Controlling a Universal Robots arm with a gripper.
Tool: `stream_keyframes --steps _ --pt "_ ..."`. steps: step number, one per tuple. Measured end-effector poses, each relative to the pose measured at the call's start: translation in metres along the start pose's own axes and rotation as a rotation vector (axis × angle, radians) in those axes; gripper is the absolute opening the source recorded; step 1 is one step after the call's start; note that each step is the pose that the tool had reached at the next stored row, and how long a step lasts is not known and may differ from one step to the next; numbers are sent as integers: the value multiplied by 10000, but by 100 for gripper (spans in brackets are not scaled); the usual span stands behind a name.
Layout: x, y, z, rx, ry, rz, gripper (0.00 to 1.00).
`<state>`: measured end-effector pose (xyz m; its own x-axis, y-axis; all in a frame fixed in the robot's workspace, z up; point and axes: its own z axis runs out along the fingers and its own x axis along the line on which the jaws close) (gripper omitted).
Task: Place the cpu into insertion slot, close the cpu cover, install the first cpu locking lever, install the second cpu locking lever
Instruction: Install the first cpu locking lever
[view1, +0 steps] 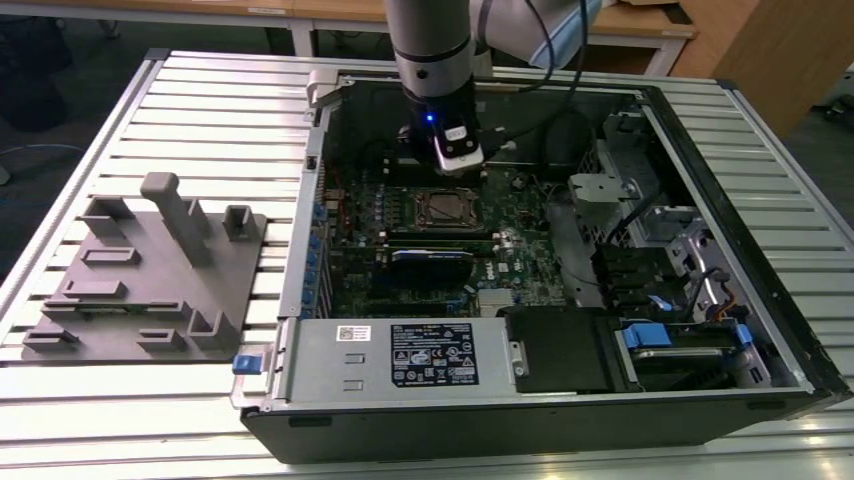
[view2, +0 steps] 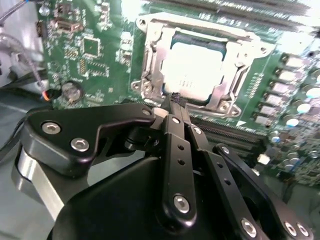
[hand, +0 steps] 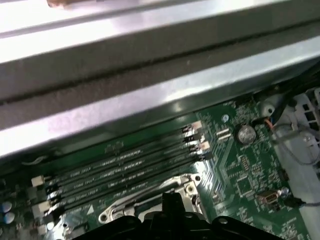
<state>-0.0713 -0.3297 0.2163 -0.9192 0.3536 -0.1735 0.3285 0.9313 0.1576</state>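
Note:
The cpu (view2: 192, 67) lies flat in the insertion slot (view1: 418, 212), its silver face showing through the window of the cpu cover (view2: 152, 55), which lies down over it. My gripper (view2: 175, 99) hangs just above the socket's edge, black fingers (view2: 172, 135) drawn together to a point with nothing visible between them. In the exterior view the gripper (view1: 455, 160) sits over the motherboard just behind the socket. The first wrist view catches the gripper tip (hand: 170, 200) against the cover's silvery frame (hand: 150, 197).
The open computer case (view1: 747, 250) lies on a slatted table. Memory slots (hand: 120, 172) run beside the socket, with the case wall (hand: 150, 75) beyond. A grey fixture block (view1: 147, 270) stands at the exterior view's left. Cables (view1: 587, 130) hang near the arm.

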Motion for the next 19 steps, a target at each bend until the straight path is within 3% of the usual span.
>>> stream_keyframes --steps 2,6,7,9,10,15,19 --pt "0 0 3 194 82 -21 11" --pt "0 0 4 222 122 -21 11" --pt "-1 0 5 272 225 -15 11" --pt "-2 0 8 444 543 5 11" --pt "-2 -1 8 477 596 7 11" --pt "-2 0 7 482 613 9 11" --pt "-13 8 -38 491 635 11 11"
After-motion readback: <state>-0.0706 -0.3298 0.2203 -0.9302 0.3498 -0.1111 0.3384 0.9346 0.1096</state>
